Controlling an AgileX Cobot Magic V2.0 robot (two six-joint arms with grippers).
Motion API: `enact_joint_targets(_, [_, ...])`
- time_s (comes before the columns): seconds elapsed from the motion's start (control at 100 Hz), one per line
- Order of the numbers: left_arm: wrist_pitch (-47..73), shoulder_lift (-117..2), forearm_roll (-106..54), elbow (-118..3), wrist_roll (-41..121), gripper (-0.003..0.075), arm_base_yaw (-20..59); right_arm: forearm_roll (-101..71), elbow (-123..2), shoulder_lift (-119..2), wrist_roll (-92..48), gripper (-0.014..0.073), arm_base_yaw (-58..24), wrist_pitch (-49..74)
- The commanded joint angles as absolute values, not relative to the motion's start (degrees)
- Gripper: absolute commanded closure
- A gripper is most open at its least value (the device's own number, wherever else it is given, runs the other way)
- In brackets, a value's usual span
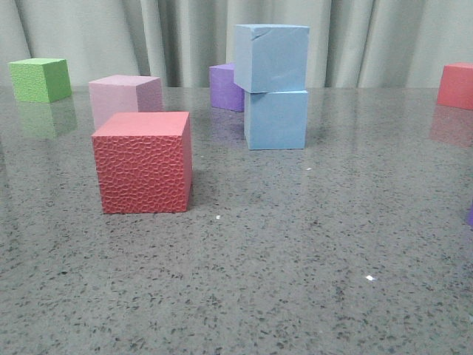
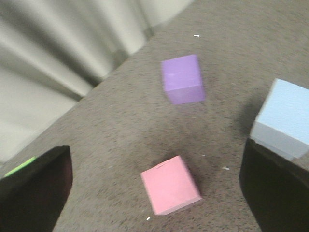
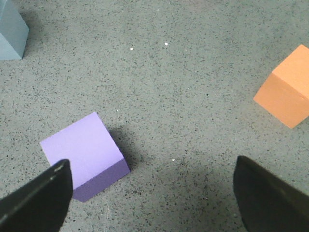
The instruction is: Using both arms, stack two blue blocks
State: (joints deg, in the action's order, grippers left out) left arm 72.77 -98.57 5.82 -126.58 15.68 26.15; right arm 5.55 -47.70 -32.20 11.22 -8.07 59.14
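Note:
In the front view the two blue blocks stand stacked at mid-table: the upper block [image 1: 271, 58] rests on the lower block [image 1: 276, 120], turned slightly and overhanging a little to the left. Neither arm shows in that view. My left gripper [image 2: 154, 169] is open above the table, with a pink cube [image 2: 170, 185] lying below the gap between its fingers. A blue block [image 2: 285, 118] shows just beyond one finger [image 2: 275, 193]. My right gripper [image 3: 152, 166] is open with nothing in it, and a blue block's corner [image 3: 10, 31] sits far off at the frame's edge.
A red textured cube [image 1: 144, 163] stands front left, with a pale pink cube [image 1: 124, 96] behind it and a green cube [image 1: 41, 79] far left. A purple cube [image 1: 225, 86] sits behind the stack. Near my right gripper lie another purple cube [image 3: 82, 154] and an orange cube [image 3: 287, 87].

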Motion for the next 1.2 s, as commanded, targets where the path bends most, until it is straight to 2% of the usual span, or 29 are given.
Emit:
enact_joint_targets(0.0, [73.29,-94.26,6.22,-127.94,13.05,0.0047,24.20,6.60,-49.07,-32.44,10.71,-0.0071,-7.61,55.98])
enact_joint_targets(0.26, [73.04,-89.55,6.22,-127.46,10.99,0.0047,17.86,6.77,-49.07,-32.44,10.71,-0.0071,-7.61,56.04])
enact_joint_targets(0.4, [71.22,-85.61,5.88,-122.50,10.24,0.0047,14.74,6.77,-49.07,-32.44,10.71,-0.0071,-7.61,56.04])
enact_joint_targets(0.75, [58.29,-68.05,5.88,-93.63,7.25,0.0048,9.10,6.77,-49.07,-32.44,10.71,-0.0071,-7.61,56.04])
enact_joint_targets(1.19, [49.22,-45.50,5.88,-59.58,1.48,0.0050,8.62,6.77,-49.07,-32.44,10.71,-0.0071,-7.61,56.04])
